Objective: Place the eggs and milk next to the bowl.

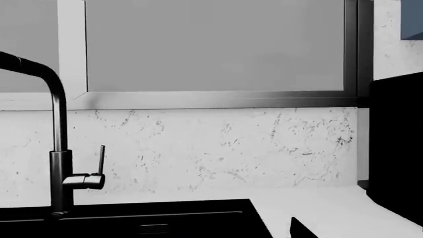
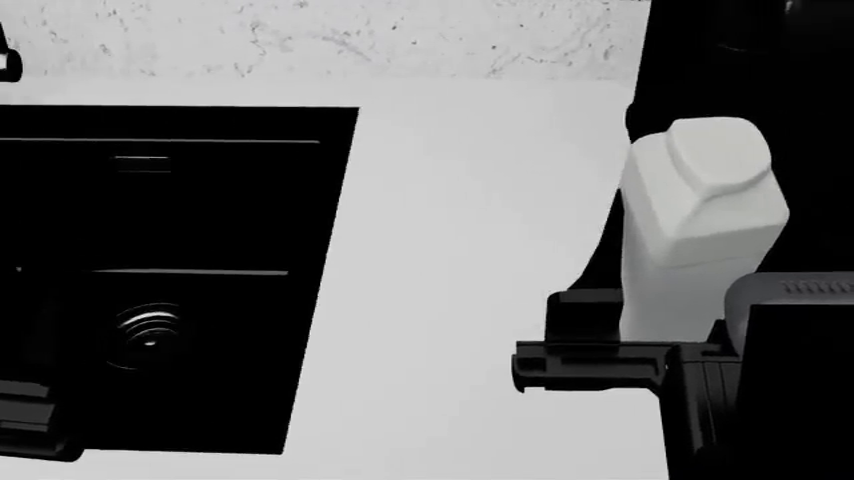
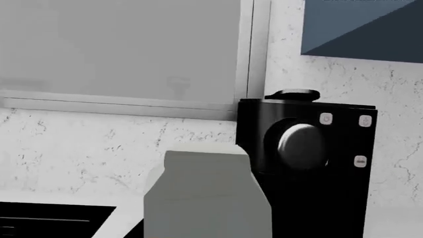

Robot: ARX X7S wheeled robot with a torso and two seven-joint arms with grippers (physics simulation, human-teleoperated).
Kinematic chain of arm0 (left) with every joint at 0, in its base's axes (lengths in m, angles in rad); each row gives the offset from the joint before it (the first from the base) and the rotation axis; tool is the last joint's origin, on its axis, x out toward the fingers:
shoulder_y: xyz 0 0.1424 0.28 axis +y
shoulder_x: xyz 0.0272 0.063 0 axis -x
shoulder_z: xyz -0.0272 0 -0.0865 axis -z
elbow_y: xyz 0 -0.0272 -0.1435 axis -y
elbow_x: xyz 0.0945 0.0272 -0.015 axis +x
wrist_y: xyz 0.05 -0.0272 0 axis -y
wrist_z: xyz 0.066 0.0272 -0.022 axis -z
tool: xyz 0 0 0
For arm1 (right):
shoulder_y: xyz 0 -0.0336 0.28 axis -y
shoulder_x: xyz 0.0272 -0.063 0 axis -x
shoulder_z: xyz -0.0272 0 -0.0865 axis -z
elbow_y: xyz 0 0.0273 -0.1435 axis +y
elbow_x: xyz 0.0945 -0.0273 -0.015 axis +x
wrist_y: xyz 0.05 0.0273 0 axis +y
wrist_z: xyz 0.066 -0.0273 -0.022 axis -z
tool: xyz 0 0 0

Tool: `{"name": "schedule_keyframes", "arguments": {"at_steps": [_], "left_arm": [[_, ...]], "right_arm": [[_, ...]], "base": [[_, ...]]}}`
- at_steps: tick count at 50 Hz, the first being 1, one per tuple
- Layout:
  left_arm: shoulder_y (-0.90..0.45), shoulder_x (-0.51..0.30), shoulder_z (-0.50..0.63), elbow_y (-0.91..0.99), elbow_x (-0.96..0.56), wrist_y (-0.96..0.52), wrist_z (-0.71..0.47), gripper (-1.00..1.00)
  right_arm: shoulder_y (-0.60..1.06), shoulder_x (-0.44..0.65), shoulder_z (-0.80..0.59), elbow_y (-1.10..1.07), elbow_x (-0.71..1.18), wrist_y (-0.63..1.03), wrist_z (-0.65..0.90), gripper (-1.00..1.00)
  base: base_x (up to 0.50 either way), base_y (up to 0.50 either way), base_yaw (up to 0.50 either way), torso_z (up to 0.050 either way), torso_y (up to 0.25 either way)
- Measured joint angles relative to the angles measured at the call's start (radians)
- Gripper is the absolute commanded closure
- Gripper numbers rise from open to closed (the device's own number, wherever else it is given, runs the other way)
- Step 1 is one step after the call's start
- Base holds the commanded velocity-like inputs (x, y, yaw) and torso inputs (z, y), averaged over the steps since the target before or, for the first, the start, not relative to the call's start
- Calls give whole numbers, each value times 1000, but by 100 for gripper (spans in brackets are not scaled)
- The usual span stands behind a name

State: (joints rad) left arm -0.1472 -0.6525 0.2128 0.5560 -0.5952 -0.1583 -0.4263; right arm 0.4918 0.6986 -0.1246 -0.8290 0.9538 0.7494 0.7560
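Well, my left wrist view shows the faucet (image 1: 58, 148), sink (image 1: 132, 218) and the bench's back wall; no milk, and I cannot tell that gripper's state. From the head view, the milk (image 2: 697, 230) stands upright near the bench's right edge, my right gripper (image 2: 601, 340) at its base, seemingly clamped. I judge it rigid, smooth, top-heavy: grip low on flat sides. The right wrist view shows it close ahead, beside the coffee machine (image 3: 307, 163).
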Motion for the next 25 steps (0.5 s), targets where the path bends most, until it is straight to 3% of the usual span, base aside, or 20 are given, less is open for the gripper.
{"name": "schedule_keyframes", "arguments": {"at_steps": [25], "left_arm": [[-3,-3,1,2,-1,-1,-1,-100]], "right_arm": [[-8,4,-4,-1,-1,-11,0,100]], "base": [[1,500,0,0,0]]}}
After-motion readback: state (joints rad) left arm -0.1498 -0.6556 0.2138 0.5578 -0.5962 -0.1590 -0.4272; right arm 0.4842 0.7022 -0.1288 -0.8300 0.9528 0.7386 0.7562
